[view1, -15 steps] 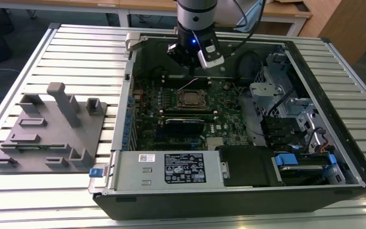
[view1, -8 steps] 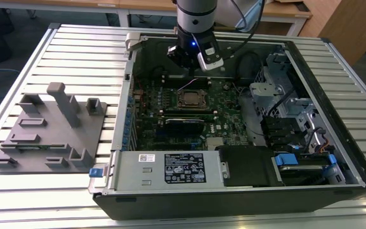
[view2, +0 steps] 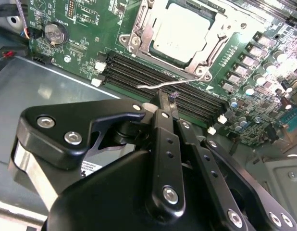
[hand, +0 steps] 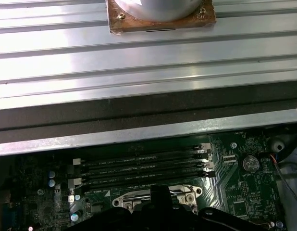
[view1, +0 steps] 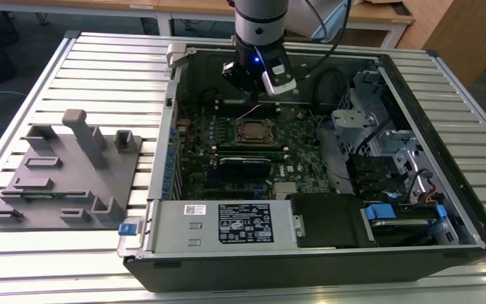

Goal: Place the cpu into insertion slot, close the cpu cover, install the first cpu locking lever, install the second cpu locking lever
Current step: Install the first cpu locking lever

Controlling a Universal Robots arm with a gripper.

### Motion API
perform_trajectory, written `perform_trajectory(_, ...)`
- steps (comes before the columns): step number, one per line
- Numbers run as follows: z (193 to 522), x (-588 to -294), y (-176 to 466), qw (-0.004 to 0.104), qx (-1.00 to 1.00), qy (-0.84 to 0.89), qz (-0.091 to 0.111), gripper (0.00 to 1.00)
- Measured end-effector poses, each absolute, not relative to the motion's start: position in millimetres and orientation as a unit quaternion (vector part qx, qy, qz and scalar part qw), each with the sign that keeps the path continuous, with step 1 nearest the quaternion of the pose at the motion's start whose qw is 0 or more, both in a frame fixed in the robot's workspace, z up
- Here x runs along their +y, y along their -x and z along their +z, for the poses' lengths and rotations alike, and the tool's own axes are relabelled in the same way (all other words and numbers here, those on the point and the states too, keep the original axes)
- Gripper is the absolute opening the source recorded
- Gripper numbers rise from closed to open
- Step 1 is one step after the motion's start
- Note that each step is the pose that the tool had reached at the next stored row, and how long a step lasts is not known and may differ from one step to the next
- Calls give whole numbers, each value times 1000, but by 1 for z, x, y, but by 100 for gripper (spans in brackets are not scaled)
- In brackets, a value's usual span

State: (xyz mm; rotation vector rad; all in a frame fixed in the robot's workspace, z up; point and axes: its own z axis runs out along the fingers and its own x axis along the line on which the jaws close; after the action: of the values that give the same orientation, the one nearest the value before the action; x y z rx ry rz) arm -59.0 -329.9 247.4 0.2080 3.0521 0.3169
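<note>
Second wrist view: the smooth, pale silver cpu (view2: 183,30) sits in the insertion slot (view2: 131,42), framed by the dull-metal cpu cover (view2: 144,29). A thin wire locking lever (view2: 179,83) lies just beside the black claw (view2: 164,99), whose fingers are pressed together.

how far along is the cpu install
Done: the cpu is seated, with the cpu cover down around it. In hand: the hand, shut, is beside a loose locking lever. Left: that lever is not latched.
</note>
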Motion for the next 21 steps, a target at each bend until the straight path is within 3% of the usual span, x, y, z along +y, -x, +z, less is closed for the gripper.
perform_trajectory(21,241,-327,59,34,992,-67,99,10)
